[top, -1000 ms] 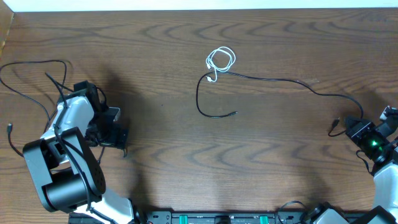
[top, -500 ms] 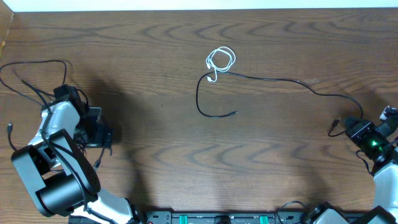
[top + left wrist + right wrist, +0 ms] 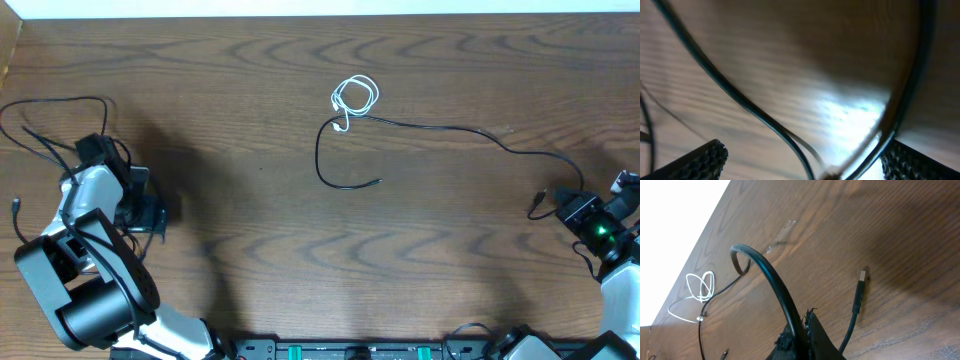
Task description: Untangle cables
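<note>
The thin black cord (image 3: 440, 127) runs from a loop at mid-table (image 3: 322, 165) rightward to my right gripper (image 3: 574, 208), which is shut on it near its plug (image 3: 537, 205). The right wrist view shows the cord (image 3: 771, 280) arching out of the shut fingers (image 3: 816, 330), with the plug (image 3: 858, 292) lying on the wood. The small white cord (image 3: 355, 96) is coiled at the black cord's upper bend and also shows in the right wrist view (image 3: 700, 287). My left gripper (image 3: 150, 214) is open at the far left, far from both cords.
A loose black cable lies looped at the table's left edge, and black wires cross blurred and close in the left wrist view (image 3: 740, 100), between the open fingertips (image 3: 705, 159). The table's back edge (image 3: 320, 16) borders a white strip.
My left arm has drawn back to the left, away from the table's middle. The right arm and both cords have not moved.
</note>
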Controlling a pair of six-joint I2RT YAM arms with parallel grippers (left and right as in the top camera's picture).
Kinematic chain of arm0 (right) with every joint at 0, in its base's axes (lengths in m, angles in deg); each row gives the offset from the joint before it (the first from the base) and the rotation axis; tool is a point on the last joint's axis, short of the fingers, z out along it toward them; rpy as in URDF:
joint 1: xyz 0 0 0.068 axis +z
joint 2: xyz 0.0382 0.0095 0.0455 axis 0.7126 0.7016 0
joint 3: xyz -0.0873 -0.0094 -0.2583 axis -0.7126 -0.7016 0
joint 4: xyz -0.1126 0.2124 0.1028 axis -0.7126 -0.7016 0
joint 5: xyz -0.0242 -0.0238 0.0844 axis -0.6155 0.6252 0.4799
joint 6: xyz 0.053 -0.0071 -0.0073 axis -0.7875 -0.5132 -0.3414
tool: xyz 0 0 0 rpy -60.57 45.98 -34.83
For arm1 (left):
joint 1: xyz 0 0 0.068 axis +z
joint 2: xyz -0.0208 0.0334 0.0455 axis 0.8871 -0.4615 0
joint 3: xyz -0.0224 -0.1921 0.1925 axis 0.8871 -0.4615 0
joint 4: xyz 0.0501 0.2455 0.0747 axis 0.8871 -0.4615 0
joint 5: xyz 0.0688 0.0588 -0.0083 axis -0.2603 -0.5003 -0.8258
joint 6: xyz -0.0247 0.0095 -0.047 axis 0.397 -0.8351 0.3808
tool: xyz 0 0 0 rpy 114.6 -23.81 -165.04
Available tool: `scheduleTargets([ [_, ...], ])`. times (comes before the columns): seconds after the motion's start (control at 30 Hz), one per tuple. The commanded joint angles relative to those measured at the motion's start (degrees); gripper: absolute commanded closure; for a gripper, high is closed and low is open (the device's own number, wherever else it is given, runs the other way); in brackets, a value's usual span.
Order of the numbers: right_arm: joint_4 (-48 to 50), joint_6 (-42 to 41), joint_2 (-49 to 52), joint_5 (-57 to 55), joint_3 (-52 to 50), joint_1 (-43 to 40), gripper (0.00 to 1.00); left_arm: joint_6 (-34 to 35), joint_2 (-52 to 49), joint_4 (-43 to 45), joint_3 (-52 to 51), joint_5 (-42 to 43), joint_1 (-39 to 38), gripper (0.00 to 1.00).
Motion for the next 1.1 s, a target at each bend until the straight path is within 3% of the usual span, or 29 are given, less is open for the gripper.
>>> scheduleTargets([
  [0.0,-0.2,0.8,-0.7,0.3,0.2,0.6,0.99,-1.6,-0.7,1.5,-0.2,-1.1,0.7,0.02],
  [0.3,-0.5,0.8,-0.7,0.3,0.2,0.6,0.99,-3.8,-1.9,7.1,-0.2,-1.3,4.5,0.02],
  [0.6,-0.5,0.8,-0.7,0.3,0.2,0.6,0.99,-3.9,-10.0,17.7,-0.2,-1.3,9.0,0.02],
  [0.8,-0.7,0.8,-0.7,0.3,0.2,0.6,0.99,-3.8,-14.3,25.7,-0.2,-6.5,9.2,0.02],
  [1.07,-0.7,0.8,-0.7,0.3,0.2,0.6,0.99,-1.7,-14.4,26.8,-0.2,-6.4,8.9,0.02],
])
